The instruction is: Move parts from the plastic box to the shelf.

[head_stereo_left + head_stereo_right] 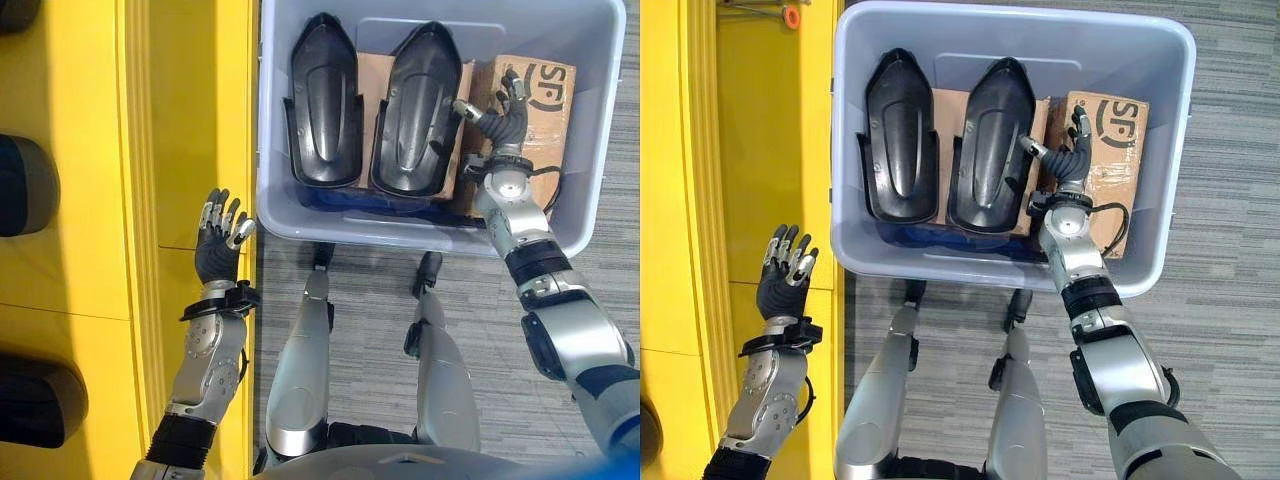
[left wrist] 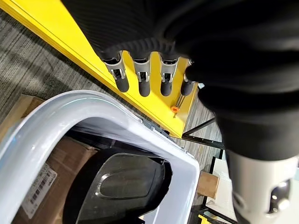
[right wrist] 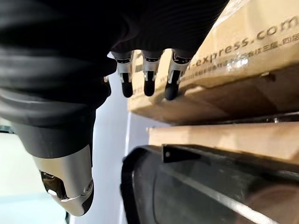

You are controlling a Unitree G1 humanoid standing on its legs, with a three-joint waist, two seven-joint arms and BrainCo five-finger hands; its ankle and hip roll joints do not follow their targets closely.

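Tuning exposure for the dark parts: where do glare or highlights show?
Left eye view: soft highlights streak the ridges of both black parts, no blown-out glare. Left wrist view: bright sheen on the plastic box rim, a dull reflection on one part. Right wrist view: tape on the cardboard box glints.

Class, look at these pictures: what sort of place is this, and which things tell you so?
Probably a warehouse or factory parts area: a grey plastic box holds black moulded parts and cardboard cartons, yellow metal shelving stands beside it, and the floor is grey carpet.
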